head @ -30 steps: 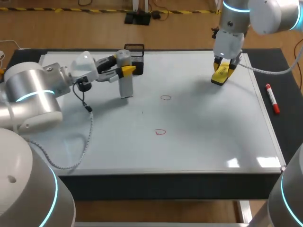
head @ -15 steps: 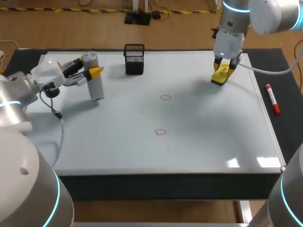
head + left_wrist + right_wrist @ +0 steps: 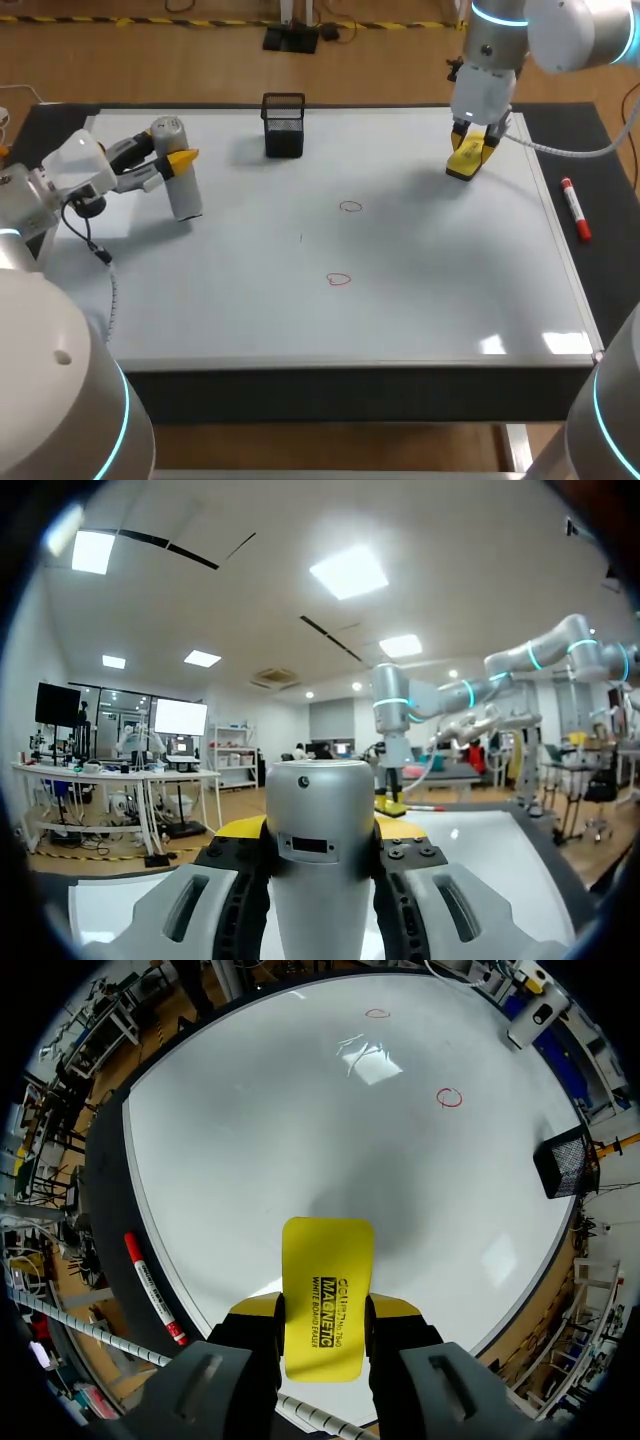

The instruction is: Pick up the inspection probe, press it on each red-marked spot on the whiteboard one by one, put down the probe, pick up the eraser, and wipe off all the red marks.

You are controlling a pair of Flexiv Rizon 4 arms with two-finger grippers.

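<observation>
Within the last second the left pincer (image 3: 170, 156), clenched on the grey probe (image 3: 182, 190), carried it from beside the black basket (image 3: 284, 126) to the left end of the whiteboard (image 3: 450, 300). I judged that probing was finished and that the putting down was near. The right pincer (image 3: 468, 158) was grasping the yellow eraser (image 3: 462, 166) near the far right corner. Two red marks (image 3: 350, 207) (image 3: 339, 280) lay unwiped in between, with nothing blocking them. A red marker (image 3: 575, 208) rested on the desk (image 3: 603, 150).
</observation>
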